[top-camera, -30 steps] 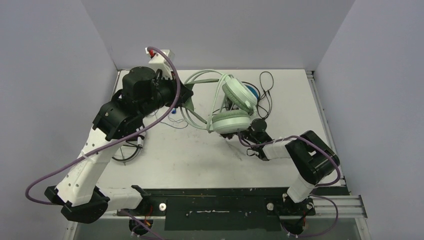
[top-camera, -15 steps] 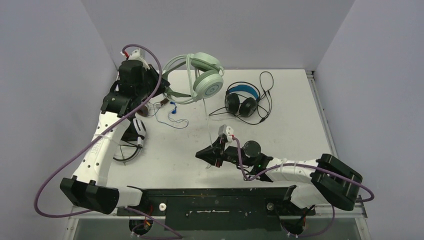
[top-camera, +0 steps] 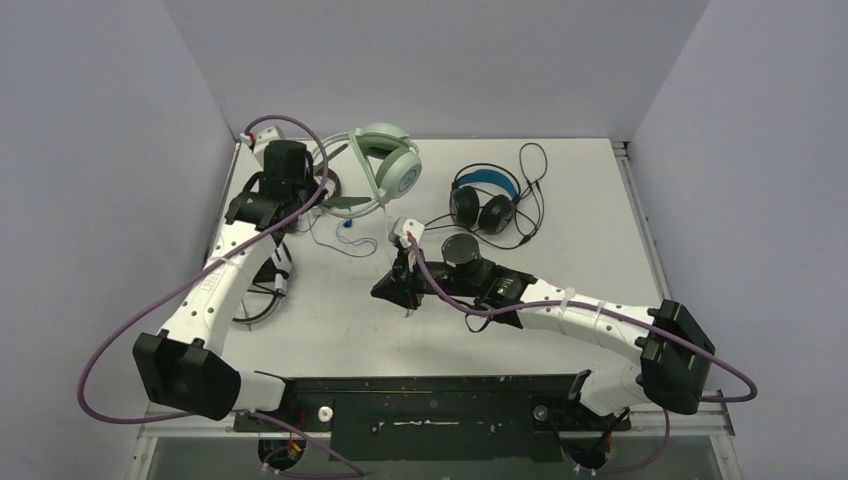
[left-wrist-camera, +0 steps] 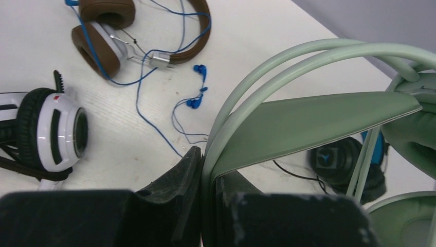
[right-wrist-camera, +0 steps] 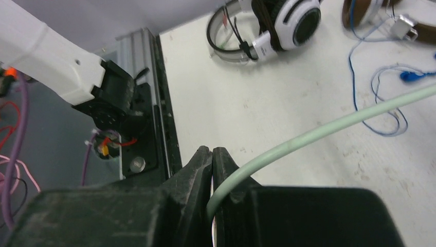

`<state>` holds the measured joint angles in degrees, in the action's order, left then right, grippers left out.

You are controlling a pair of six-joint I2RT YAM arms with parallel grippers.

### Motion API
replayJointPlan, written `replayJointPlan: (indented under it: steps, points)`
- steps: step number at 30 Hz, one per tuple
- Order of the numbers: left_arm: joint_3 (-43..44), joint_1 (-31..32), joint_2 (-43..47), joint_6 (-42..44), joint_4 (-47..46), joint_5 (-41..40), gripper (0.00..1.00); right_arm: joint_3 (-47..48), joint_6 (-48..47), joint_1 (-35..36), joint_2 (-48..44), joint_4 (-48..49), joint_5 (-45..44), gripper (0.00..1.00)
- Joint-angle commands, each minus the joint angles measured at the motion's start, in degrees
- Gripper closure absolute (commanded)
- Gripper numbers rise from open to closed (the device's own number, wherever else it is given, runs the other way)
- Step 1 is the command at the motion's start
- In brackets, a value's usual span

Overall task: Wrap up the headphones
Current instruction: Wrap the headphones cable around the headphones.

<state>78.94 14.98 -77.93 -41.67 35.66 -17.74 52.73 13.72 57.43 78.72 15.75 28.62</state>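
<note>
Starting at the left edge of the bench point(top-camera: 600, 230), finds the white headset with black stripes point(left-wrist-camera: 56, 131) lying flat, partly under the left arm point(top-camera: 215, 290). Just beyond it toward the far side, meets the brown headset point(left-wrist-camera: 85, 46), with a thin blue cord point(left-wrist-camera: 138, 98) trailing off it in loose loops toward the middle and ending in small blue pieces. Sees the left pincer point(left-wrist-camera: 208, 172) above that spot, closed tight on the mint green headset point(top-camera: 385, 165), pinching the pale double bands of its headband right where the padded strap begins. Holds that headset clear of the bench, cups hanging toward the far middle, one round cup facing the overhead camera. Follows the mint cord point(right-wrist-camera: 319, 131) from there nearward to the right pincer point(right-wrist-camera: 212, 154), clamped shut on it, with the cord running out from between the fingertips and off to the right in the wrist view. Places that pincer high over the bench near its middle, well apart from the left one and pointing left. Farther right, finds the black headset with the blue headband point(top-camera: 485, 200) resting on the bench, its black cord point(top-camera: 530, 165) looped beside it on the far right side.
</note>
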Motion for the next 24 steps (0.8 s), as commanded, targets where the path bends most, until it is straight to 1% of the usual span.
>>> replayJointPlan:
  steps: [1,4,6,10,13,17,22,24]
  points:
    - [-4.9,2.2,4.0,2.7,-10.5,-12.4,1.0,7.0,-4.3,0.6,-0.2,-13.0,-2.6,0.96]
    - [-11.5,6.5,8.1,12.2,-17.2,-23.1,1.0,12.6,-7.8,0.2,0.0,-23.2,-9.4,0.94]
    - [-14.5,9.1,9.2,18.2,-20.0,-28.7,1.0,15.6,-10.0,-0.5,0.8,-28.8,-11.6,0.92]
    - [-18.6,14.1,9.9,28.7,-23.7,-33.0,1.0,19.9,-12.9,-3.1,3.2,-36.4,-15.0,0.91]
    - [-21.0,16.9,11.0,35.6,-25.9,-31.8,1.0,22.1,-13.3,-6.4,4.5,-39.7,-16.9,0.91]
    - [-23.7,19.3,13.9,42.9,-27.3,-26.7,1.0,24.7,-15.6,-8.4,5.3,-43.1,-22.2,0.89]
    - [-21.8,20.7,13.7,45.1,-21.5,-24.5,1.0,26.2,-17.4,-9.4,5.5,-44.8,-25.5,0.88]
    - [-20.8,21.4,13.2,45.3,-19.0,-21.8,1.0,26.4,-17.5,-9.5,5.5,-44.4,-25.8,0.88]
